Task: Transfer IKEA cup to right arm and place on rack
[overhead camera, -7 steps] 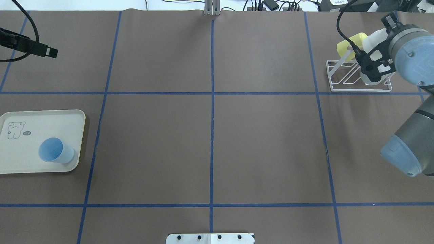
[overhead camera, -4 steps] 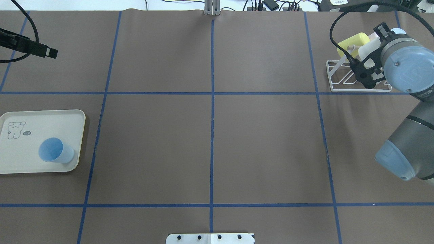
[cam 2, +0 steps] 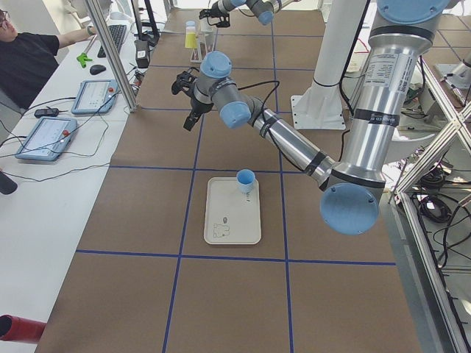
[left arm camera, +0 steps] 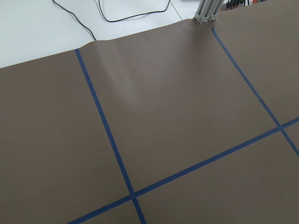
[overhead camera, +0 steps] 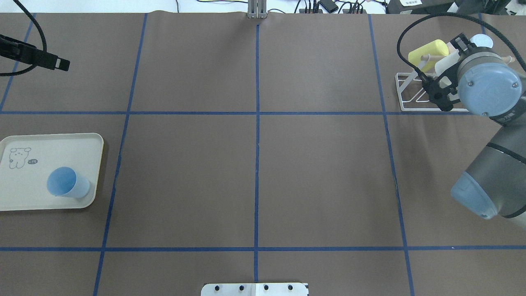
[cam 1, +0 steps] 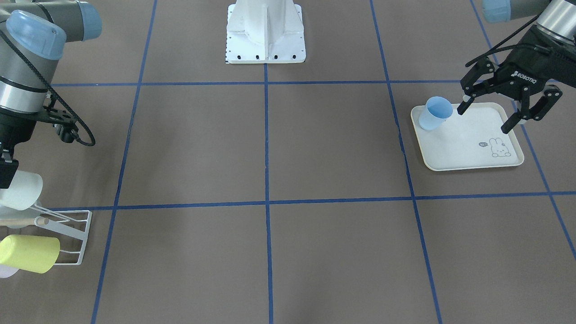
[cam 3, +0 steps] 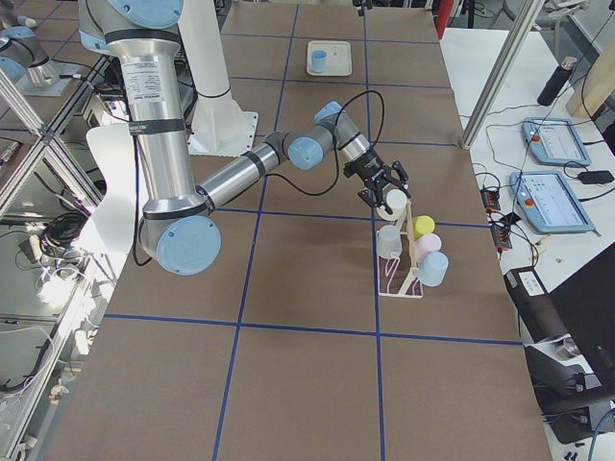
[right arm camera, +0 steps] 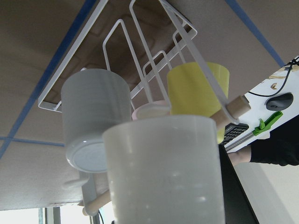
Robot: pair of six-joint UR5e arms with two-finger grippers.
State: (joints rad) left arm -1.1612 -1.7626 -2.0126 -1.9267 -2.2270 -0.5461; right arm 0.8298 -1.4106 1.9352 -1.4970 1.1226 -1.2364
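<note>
My right gripper (cam 3: 387,197) is shut on a white cup (right arm camera: 163,172) and holds it tilted just above the white wire rack (cam 3: 399,279). In the overhead view my wrist hides the fingers. The rack (right arm camera: 140,60) has a wooden rod (right arm camera: 233,105) and holds another white cup (right arm camera: 96,121), a yellow cup (right arm camera: 196,93) and a pink cup (right arm camera: 149,111). A light blue cup (cam 1: 435,113) stands upright on the cream rabbit-print tray (cam 1: 468,148). My left gripper (cam 1: 483,120) is open and empty, raised high over the table beyond the tray.
The rack (overhead camera: 411,102) stands at the table's far right, the tray (overhead camera: 24,193) at the left edge. Brown mat with blue tape lines covers the table. The robot base (cam 1: 265,31) is at the near edge. An operator (cam 2: 29,59) sits beyond the far side.
My right arm has lowered the white cup toward the rack, and the wrist now covers more of the rack. The left arm and the blue cup have not moved.
</note>
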